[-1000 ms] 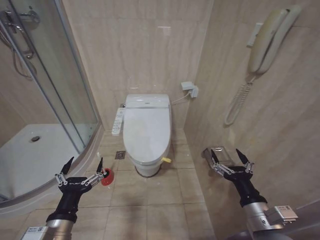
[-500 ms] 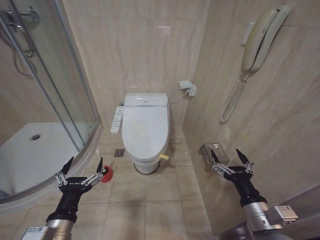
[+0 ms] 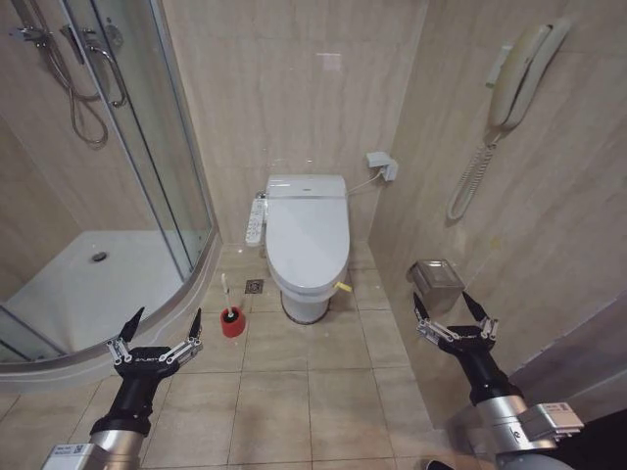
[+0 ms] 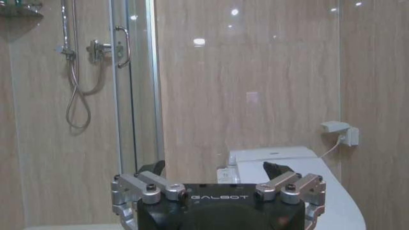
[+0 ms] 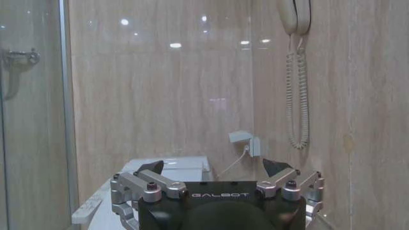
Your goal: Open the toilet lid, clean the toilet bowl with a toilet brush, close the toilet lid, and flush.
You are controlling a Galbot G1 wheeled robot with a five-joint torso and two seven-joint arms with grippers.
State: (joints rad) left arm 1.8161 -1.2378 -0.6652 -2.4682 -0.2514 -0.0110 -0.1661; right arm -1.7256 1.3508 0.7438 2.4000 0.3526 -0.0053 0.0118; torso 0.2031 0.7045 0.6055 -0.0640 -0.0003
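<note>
Beige marble-look tiles surround glossy oval toilet lid [image 3: 308, 233], both claws spread.

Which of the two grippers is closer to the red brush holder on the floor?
The left gripper, open and held low beside the shower tray; the red holder sits just ahead of it. The right gripper hangs across the floor by the wall.

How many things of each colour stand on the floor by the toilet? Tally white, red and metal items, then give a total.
White: 1, the closed toilet lid on its toilet
Red: 1, the brush holder
Metal: 0
Total: 2
</note>
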